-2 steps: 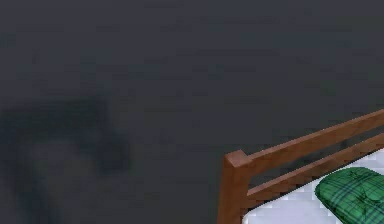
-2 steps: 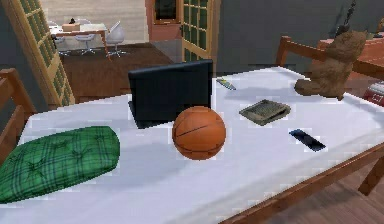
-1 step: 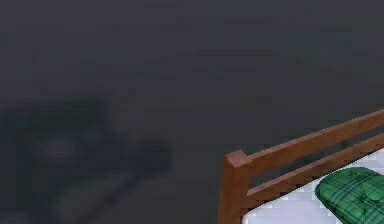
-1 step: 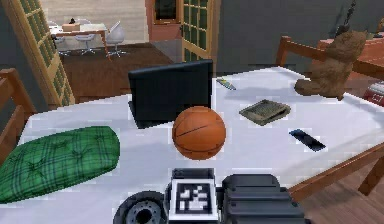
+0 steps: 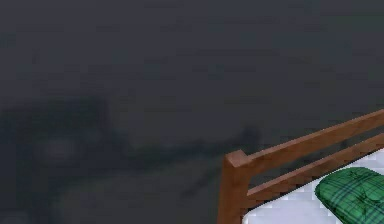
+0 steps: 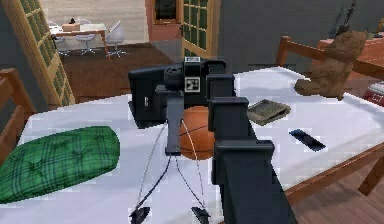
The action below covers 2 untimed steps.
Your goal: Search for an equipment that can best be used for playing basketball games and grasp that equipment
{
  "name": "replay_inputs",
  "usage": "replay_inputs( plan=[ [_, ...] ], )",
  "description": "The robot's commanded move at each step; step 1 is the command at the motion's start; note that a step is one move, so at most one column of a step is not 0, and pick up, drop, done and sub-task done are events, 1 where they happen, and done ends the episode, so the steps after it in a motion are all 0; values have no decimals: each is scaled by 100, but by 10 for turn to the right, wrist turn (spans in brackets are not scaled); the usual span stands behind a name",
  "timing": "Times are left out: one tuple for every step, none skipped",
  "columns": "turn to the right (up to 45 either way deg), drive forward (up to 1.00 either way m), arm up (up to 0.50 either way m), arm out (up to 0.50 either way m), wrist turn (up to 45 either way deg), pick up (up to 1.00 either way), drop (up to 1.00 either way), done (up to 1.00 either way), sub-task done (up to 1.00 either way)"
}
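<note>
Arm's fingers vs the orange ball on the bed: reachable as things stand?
Probably yes. The arm reaches out over the bed, and the orange ball lies right by its far end with nothing between. The green pillow and book lie off to the sides. Contact can't be judged.

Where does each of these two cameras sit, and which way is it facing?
Forward view: on the robot, facing ahead and slightly down at a dark wall and a bed frame corner; own body: none.
Arm side view: on the robot's body, facing sideways across the bed; arm and hand show.
Shared: the green pillow and the bed frame.
</note>
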Motion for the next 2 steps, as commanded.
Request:
replay_inputs(
  plan=[
    [0,0,0,0,450,0,0,0,0],
    [0,0,0,0,450,0,0,0,0]
  ],
)
